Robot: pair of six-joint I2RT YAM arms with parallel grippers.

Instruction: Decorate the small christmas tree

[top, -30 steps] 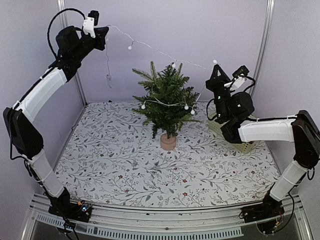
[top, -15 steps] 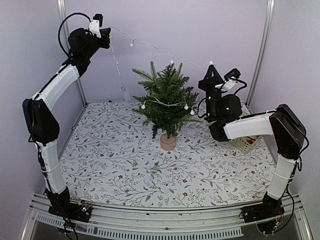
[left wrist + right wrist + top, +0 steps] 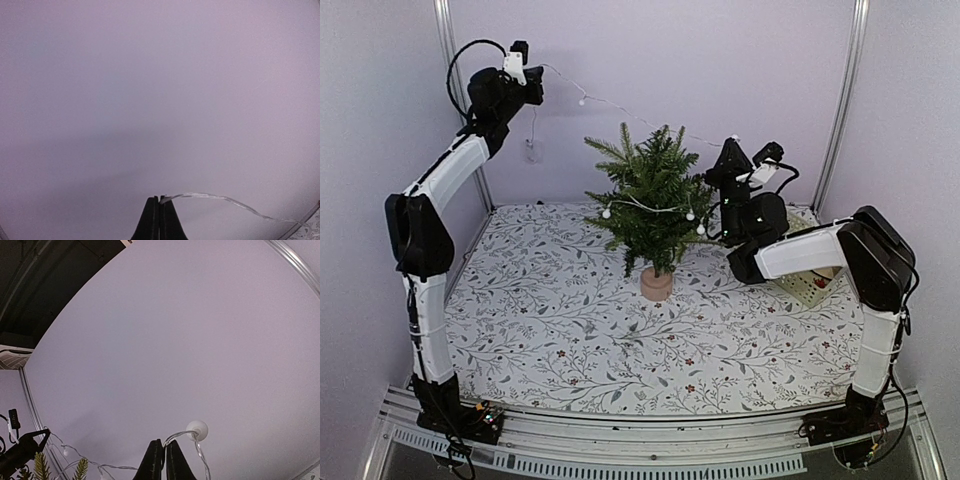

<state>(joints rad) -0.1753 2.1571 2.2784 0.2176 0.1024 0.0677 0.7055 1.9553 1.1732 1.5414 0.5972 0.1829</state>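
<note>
Over the last second I have swung my right claw (image 3: pixel 730 146) in from the right edge toward the small christmas tree (image 3: pixel 655 200), and my left claw (image 3: pixel 534 82) has come down and in over the far-left corner of the bench (image 3: pixel 550 330). The string of lights (image 3: pixel 620 104) between them is now shorter and crosses just above the treetop. I judge the next loop is nearly placed to be laid on the upper branches.

Both claws are pressed together on the wire. In the left wrist view it leaves the tips to the right, and in the right wrist view it is pinched just below a white bulb (image 3: pixel 197 429).

The tree stands upright on its tan base, mid-bench toward the far edge, with one run of bulbs already draped round its middle. From above I cannot say whether the taut strand is touching the top needles or just clearing them.

A loose tail (image 3: pixel 531 150) dangles under my left claw near the back wall. My right forearm is close to the right-hand branches, which could snag. A pale basket (image 3: pixel 807 288) sits behind that arm at the right edge.
</note>
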